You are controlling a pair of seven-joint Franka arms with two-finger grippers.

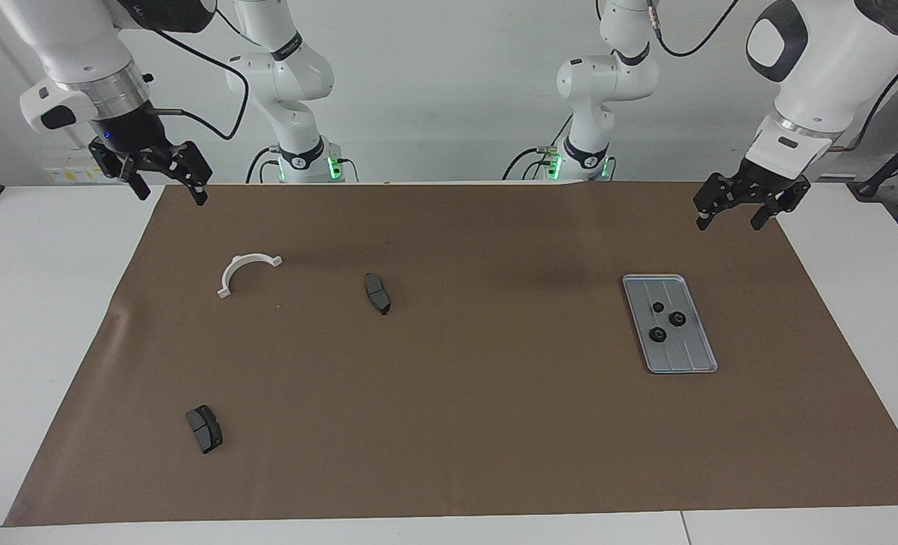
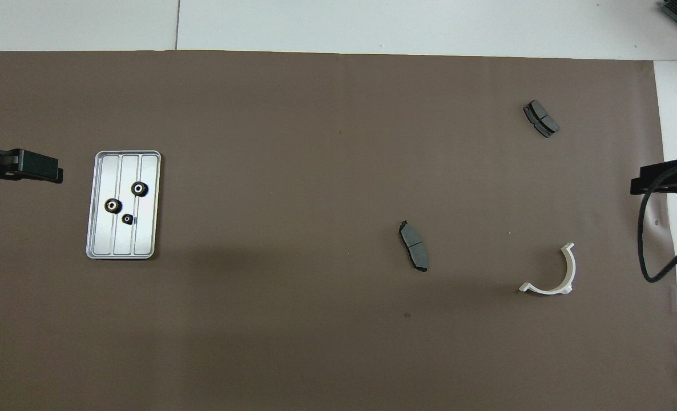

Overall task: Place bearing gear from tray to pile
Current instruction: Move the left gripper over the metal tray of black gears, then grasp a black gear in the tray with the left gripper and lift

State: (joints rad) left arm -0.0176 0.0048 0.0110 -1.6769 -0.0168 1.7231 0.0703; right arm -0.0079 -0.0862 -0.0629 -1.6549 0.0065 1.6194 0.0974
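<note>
The silver-grey grooved tray (image 1: pixel 693 354) (image 2: pixel 123 241) lies on the brown mat toward the left arm's end of the table. Three small black bearing gears rest in it: one (image 1: pixel 658 306) (image 2: pixel 127 218), a second (image 1: pixel 676 319) (image 2: pixel 112 205) and a third (image 1: pixel 657 334) (image 2: pixel 139 188). My left gripper (image 1: pixel 728 219) hangs open and empty above the mat's edge, beside the tray at the robots' end. My right gripper (image 1: pixel 173 195) waits open and empty over the mat's side edge at the right arm's end. The pile is out of view.
Two dark grey brake pads lie on the mat, one mid-table (image 1: pixel 377 294) (image 2: pixel 413 245), one near the table's outer edge (image 1: pixel 204 429) (image 2: pixel 540 119). A white curved bracket (image 1: pixel 246 271) (image 2: pixel 555 274) lies by the right arm's end. A black cable (image 2: pixel 649 240) hangs there.
</note>
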